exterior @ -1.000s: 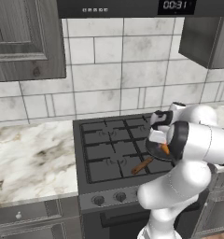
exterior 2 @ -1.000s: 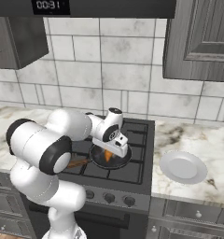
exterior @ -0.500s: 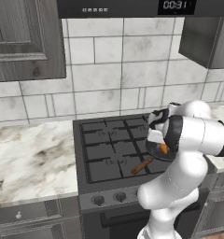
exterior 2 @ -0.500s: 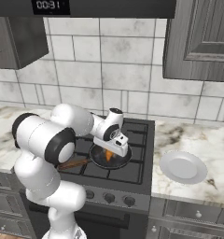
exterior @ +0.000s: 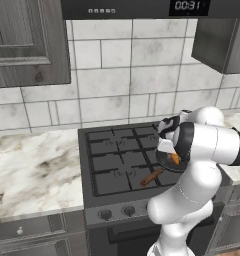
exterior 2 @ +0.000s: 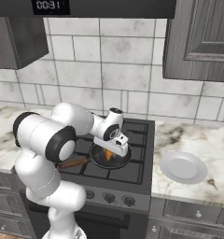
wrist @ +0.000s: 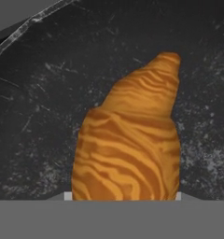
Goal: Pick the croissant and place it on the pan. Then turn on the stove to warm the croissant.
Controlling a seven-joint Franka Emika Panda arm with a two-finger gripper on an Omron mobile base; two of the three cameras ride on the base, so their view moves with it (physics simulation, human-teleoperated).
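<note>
Closest to the hand camera, the croissant stood tall and striped orange-brown against the scuffed black floor of the pan, its narrow tip pointing away; the fingertips were hidden behind it, so whether the gripper clamped the pastry or had let go could not be told. From the right base view the gripper hung just above the pan, with the croissant showing as a small orange wedge directly under it, seemingly down in the pan. The pan sat on the front right burner of the stove, its reddish-brown wooden handle reaching toward the front left. In the left base view the croissant peeked out just below the gripper, over the pan. Round knobs lined the stove's front edge. To the right of the stove, a round white plate lay on the marble counter. Behind ran a wall of pale marbled tiles, flanked by dark grey cabinets. Overhead, a dark microwave panel showed a clock reading 00:31.
</note>
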